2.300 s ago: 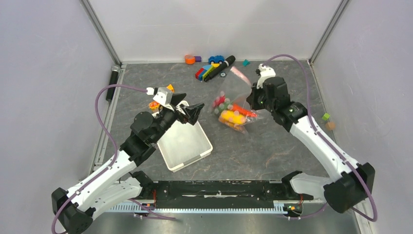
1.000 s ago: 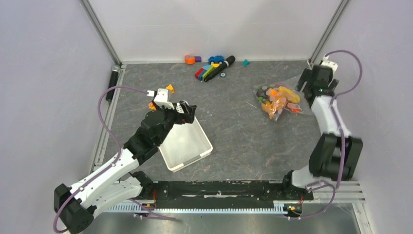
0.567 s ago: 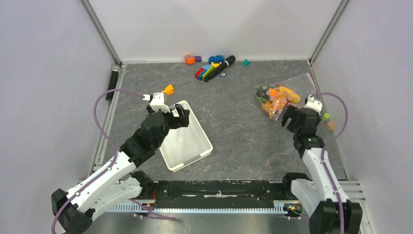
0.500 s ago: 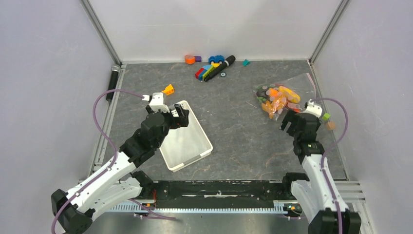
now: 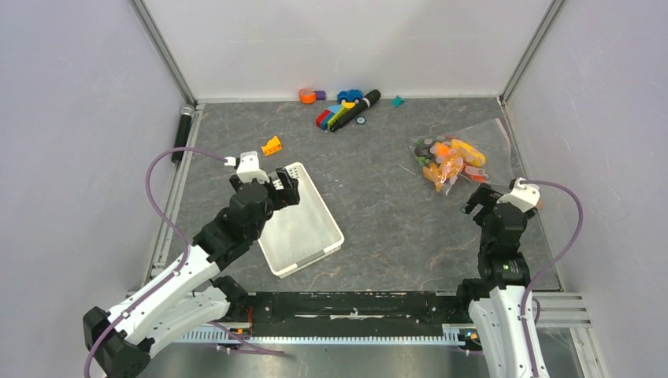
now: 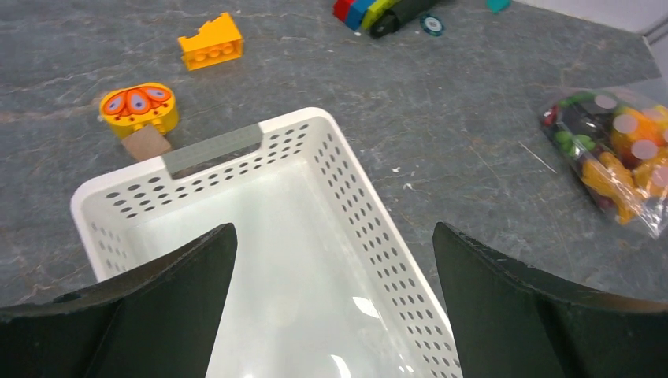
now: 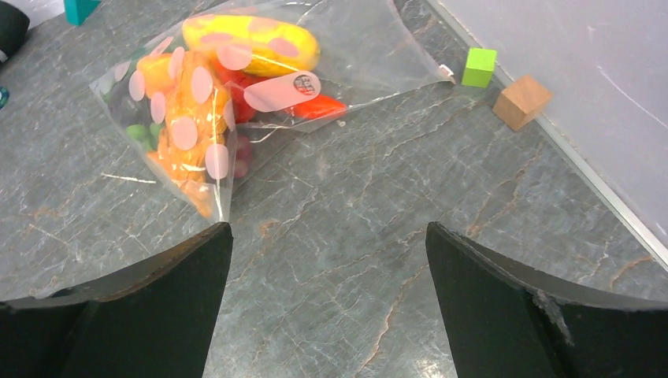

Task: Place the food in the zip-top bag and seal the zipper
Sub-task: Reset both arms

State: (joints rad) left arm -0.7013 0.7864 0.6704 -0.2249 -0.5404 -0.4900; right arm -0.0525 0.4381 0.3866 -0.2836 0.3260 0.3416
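Observation:
The zip-top bag (image 5: 453,160) lies flat on the table at the back right, with the food (image 7: 206,93) inside it: yellow, orange, red and green pieces behind pink dots. Its zipper (image 5: 504,132) shows only faintly at the edge toward the right wall, and I cannot tell whether it is sealed. My right gripper (image 5: 482,201) hovers just in front of the bag, open and empty (image 7: 328,228), over bare table. My left gripper (image 5: 286,187) is open and empty (image 6: 332,228) above the far end of the white basket (image 6: 213,150).
The white slotted basket (image 5: 331,236) stands left of centre with nothing showing inside it. A yellow block (image 6: 209,42), an orange round piece (image 6: 139,106) and a brown block (image 6: 148,144) lie behind it. Coloured blocks, a toy car and a marker (image 5: 346,109) sit at the back. Green (image 7: 479,66) and wooden (image 7: 521,102) cubes rest by the right wall.
My right arm has drawn back from the far right corner toward the near edge, leaving the bag lying on the table. My left gripper has pulled back slightly over the basket.

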